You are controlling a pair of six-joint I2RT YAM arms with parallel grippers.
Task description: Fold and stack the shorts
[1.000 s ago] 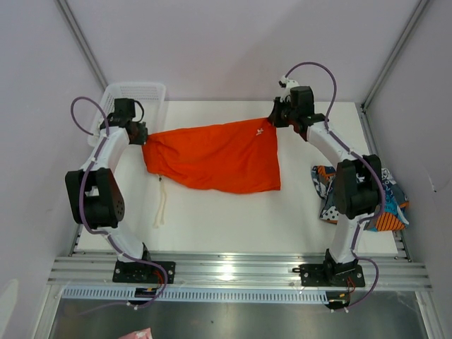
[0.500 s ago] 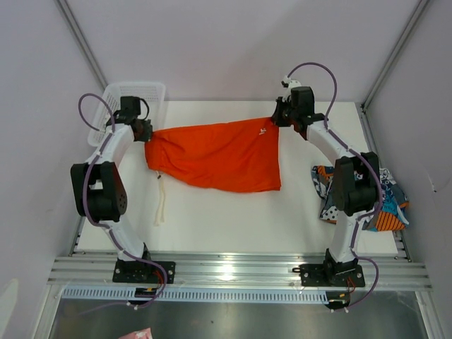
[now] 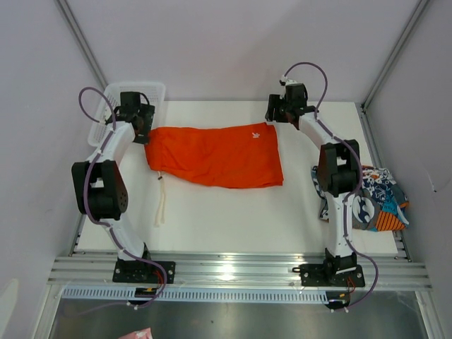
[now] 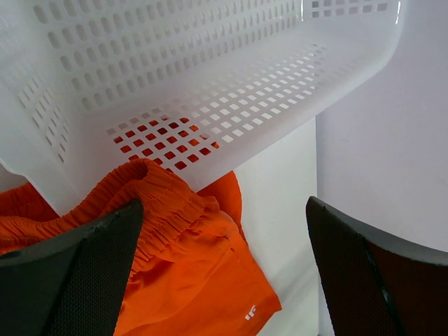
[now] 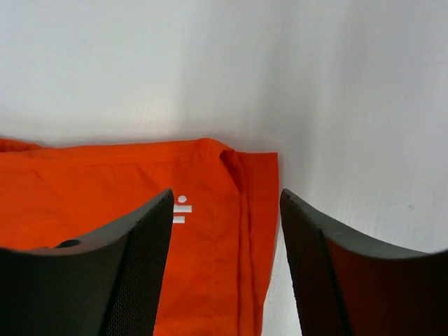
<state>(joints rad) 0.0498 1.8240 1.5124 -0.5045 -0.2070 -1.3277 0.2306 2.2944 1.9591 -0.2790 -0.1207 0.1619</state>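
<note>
The plain orange shorts (image 3: 212, 155) lie spread flat on the white table, waistband to the left and white logo near the far right corner. Their white drawstring (image 3: 161, 201) trails toward the near side. My left gripper (image 3: 139, 119) stands open just above the waistband corner (image 4: 168, 203), holding nothing. My right gripper (image 3: 277, 113) is open over the far right hem corner (image 5: 241, 182), also free of the cloth. The printed blue, teal and orange shorts (image 3: 378, 201) lie crumpled at the table's right edge, partly hidden behind my right arm.
A white mesh basket (image 3: 134, 95) sits at the far left corner, close behind my left gripper; its perforated wall (image 4: 210, 84) fills the upper part of the left wrist view. Grey walls and metal frame posts enclose the table.
Both grippers have opened and let go of the orange shorts. The cloth, earlier stretched between them, has dropped flat onto the table. My left gripper has drawn slightly toward the far edge.
</note>
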